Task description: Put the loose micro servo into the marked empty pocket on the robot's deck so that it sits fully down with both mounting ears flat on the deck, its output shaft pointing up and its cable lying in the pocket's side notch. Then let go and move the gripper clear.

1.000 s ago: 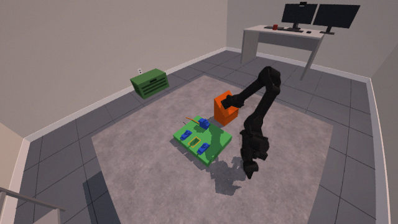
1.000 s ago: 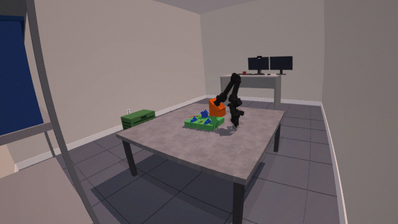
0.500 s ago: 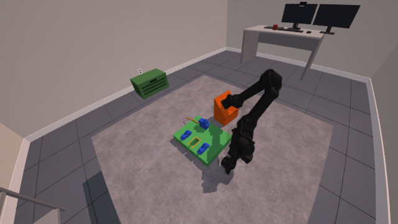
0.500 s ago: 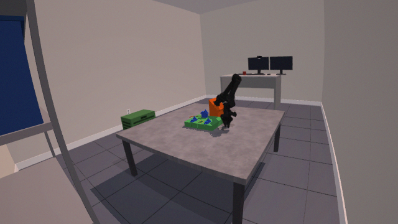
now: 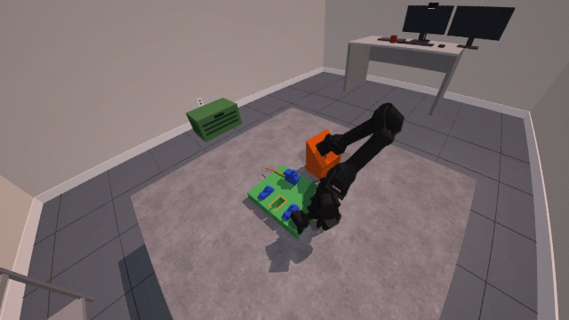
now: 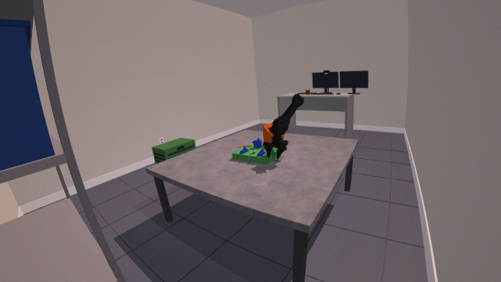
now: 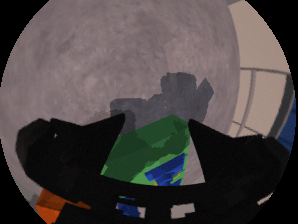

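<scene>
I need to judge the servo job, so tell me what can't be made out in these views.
- Side notch of the marked pocket: top view, too small.
- Near deck corner: top view, hidden by the open gripper.
- Loose servo: only partly visible in wrist view; fingers block its lower part.
- Servo shafts: exterior view, too small.

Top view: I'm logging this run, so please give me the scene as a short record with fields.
deck: green deck on the grey table
marked pocket: yellow-outlined pocket, nothing in it
loose servo: blue micro servo with orange cable, at the deck's far edge
seated servos: two more blue servos
gripper: gripper open, holding nothing, over the deck's near corner
arm base: orange block
</scene>
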